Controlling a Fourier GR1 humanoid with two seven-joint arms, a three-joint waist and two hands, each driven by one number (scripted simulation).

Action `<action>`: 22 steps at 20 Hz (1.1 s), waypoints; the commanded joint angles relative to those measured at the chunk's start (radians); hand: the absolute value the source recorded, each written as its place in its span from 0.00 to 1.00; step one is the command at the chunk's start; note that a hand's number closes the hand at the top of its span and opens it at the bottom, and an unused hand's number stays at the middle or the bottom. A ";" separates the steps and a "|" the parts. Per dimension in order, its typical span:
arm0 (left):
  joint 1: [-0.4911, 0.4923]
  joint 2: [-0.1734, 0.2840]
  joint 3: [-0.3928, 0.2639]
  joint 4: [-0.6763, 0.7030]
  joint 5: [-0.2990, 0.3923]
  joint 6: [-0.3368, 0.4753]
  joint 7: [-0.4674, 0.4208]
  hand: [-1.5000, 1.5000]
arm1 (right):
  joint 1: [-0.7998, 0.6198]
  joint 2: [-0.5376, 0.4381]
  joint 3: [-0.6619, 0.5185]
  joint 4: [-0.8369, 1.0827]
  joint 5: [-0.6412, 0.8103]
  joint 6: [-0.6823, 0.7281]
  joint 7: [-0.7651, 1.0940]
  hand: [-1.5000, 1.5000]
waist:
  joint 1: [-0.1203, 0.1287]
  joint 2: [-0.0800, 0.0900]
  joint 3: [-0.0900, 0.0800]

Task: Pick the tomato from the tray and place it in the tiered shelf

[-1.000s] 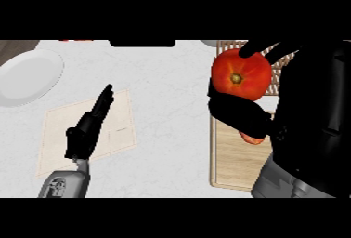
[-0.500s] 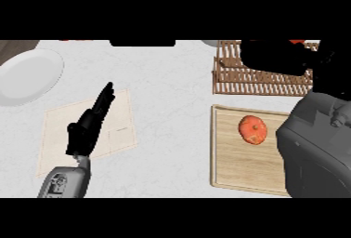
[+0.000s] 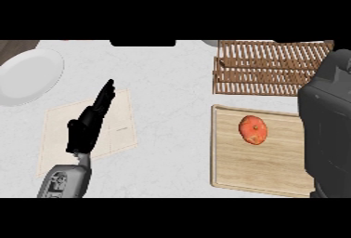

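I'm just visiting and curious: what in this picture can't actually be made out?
- Right hand: the head view shows only the dark right forearm at the right edge, so its fingers cannot be judged.
- Wooden tray: its right side is hidden behind that forearm.
- Slatted tiered shelf: seen from above, its levels cannot be told apart.

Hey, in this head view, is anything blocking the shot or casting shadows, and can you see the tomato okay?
Head view: lighting is flat and even, with no glare; the tomato is out of view. A large dark grey shape of the robot's right arm blocks the right edge, hiding part of the tray and the slatted shelf. The left hand casts no clear shadow.
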 commanded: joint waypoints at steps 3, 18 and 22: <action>-0.002 -0.007 0.009 0.051 -0.010 0.015 -0.060 0.50 | -0.027 -0.059 -0.046 0.174 0.018 -0.112 -0.088 1.00 | 0.002 0.002 0.000; 0.015 -0.008 0.001 0.036 -0.010 0.004 -0.057 0.50 | 0.022 -0.055 -0.208 0.438 -0.212 -0.578 -0.410 1.00 | 0.006 0.004 0.001; 0.100 -0.023 -0.042 -0.027 -0.023 -0.003 -0.075 0.50 | -0.065 -0.095 -0.229 0.574 -0.260 -0.587 -0.473 1.00 | 0.012 0.002 0.000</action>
